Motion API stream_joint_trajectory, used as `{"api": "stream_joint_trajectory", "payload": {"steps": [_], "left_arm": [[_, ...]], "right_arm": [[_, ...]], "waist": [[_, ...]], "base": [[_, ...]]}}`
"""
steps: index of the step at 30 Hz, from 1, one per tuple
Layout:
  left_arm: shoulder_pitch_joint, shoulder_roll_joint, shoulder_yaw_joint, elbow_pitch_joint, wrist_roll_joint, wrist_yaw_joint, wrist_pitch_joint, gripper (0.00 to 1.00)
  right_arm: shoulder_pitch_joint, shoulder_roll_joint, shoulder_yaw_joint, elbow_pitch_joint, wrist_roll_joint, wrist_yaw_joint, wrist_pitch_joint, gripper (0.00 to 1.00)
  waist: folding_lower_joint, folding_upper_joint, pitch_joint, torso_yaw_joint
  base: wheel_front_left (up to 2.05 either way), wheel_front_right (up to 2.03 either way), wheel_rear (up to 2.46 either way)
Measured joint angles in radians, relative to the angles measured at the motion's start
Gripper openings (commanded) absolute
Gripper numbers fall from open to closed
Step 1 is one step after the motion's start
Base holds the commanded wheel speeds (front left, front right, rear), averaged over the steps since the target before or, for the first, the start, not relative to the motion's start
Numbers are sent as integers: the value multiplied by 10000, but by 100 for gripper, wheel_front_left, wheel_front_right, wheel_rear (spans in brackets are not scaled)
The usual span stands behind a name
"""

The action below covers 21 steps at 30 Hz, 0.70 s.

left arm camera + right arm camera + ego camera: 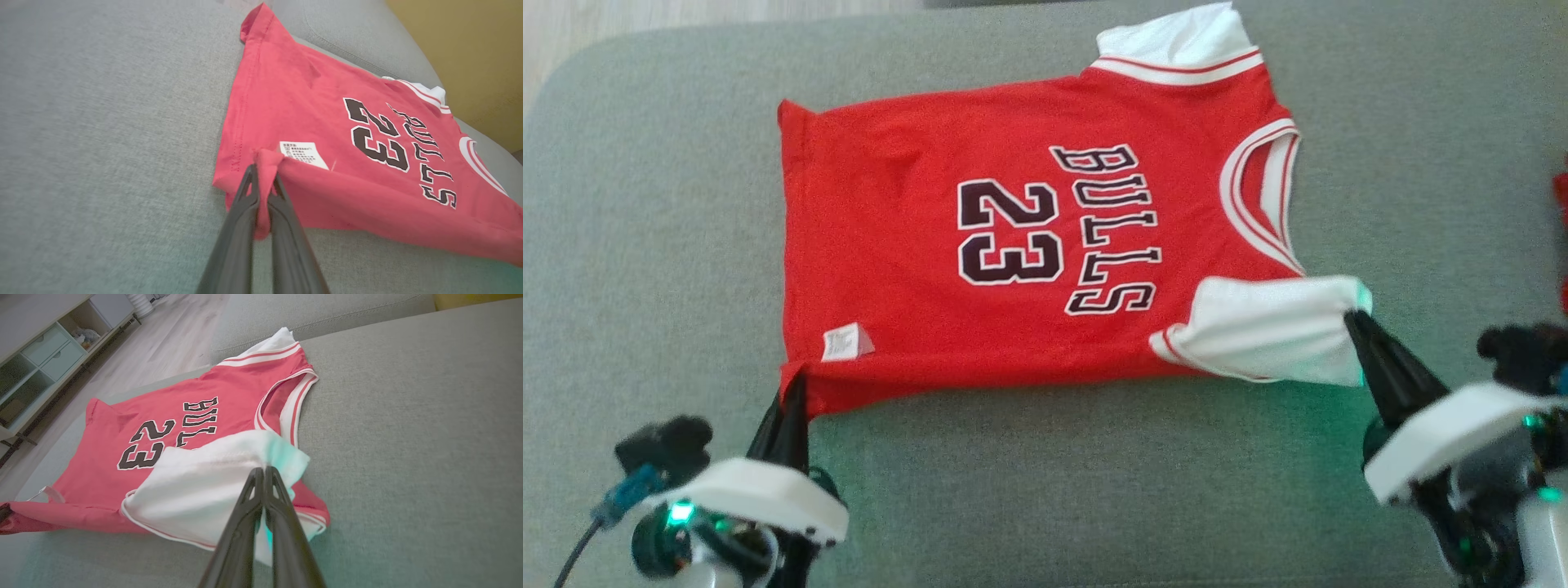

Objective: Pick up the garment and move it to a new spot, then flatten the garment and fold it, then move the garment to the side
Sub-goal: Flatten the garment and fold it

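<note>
Jaws on both arms are closed on cloth. Seen from the head, the left gripper (796,385) pinches the near hem corner of the red jersey (890,269). The right gripper (1354,317) pinches the tip of the near white sleeve (1258,327), which is folded over onto the red front. The jersey lies spread on the grey sofa seat (645,245) with its hem toward the robot's left and its collar toward the right, the "BULLS 23" print facing up. A small care label (845,343) sits just beside the gripped corner, and the far white sleeve (1176,37) lies at the garment's far edge.

From the left wrist, the two dark fingers (241,212) are shut with a bunched fold of red hem between them, drawn up into a small peak; the label lies just beyond the tips.

From the right wrist, the fingers (286,522) meet tightly on the white sleeve, which carries a greenish glow at the grip. Beyond the sofa are a wooden floor (163,339) and a pale cabinet (45,351)
</note>
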Motion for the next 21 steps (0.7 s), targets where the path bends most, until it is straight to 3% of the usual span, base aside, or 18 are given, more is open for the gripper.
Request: {"api": "stream_joint_trajectory", "payload": {"steps": [11, 21], "left_arm": [[-2164, -4, -238, 1946, -50, -811, -86, 0], [-3428, -111, -512, 3515, 127, -1430, -780, 0]], "right_arm": [[-3188, -1421, 1553, 3108, 614, 0, -1141, 0], [-4598, -1747, 2512, 5442, 1158, 0, -2874, 0]], "waist": [[2, 0, 603, 506], [2, 0, 744, 654]], "base": [[0, 0, 0], [0, 0, 0]]}}
